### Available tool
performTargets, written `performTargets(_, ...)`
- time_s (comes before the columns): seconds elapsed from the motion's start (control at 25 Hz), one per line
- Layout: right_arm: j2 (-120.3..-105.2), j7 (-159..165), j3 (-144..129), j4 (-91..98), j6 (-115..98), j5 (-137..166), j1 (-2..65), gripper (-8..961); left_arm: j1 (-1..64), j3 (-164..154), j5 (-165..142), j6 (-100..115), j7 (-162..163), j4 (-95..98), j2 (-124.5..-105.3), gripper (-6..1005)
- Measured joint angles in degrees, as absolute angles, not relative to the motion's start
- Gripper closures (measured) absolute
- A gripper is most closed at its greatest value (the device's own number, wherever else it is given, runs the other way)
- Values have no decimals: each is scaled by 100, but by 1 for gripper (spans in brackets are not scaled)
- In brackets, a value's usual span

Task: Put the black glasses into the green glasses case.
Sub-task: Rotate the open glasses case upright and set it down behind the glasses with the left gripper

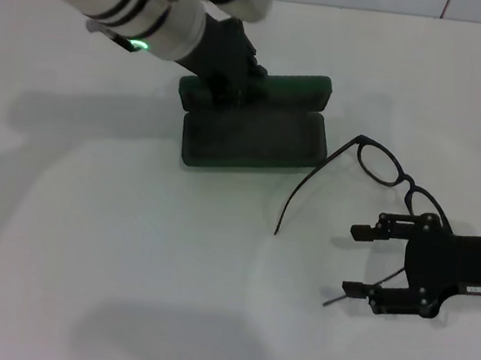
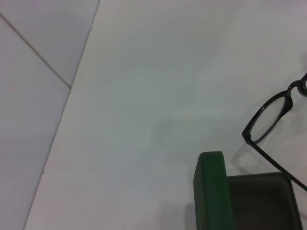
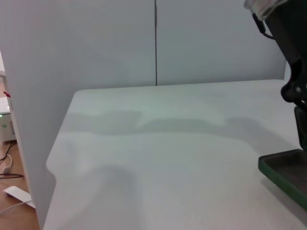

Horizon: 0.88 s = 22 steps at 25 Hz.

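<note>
The black glasses (image 1: 381, 166) are lying unfolded on the white table (image 1: 122, 288), just beside the open green glasses case (image 1: 255, 133) and outside it, so placement is not yet done. The right gripper (image 1: 356, 261) is hovering near the frame with its 2 fingers spread wide, holding nothing. The left gripper (image 1: 226, 82) is sitting at the case lid; its finger state cannot be determined.

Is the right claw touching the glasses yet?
Cannot tell. In the head view the right gripper overlaps the glasses, open around one temple arm, but no contact or gap shows plainly.
</note>
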<state>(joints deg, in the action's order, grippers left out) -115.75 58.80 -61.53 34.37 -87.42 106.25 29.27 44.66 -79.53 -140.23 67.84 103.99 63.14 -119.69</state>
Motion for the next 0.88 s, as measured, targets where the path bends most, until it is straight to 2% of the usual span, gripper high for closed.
performTargets(0.88, -11575, 5756, -6152, 3336, -8686, 10610, 2927, 258, 4399, -8346, -14007, 6397, 10452, 6164, -11992, 760)
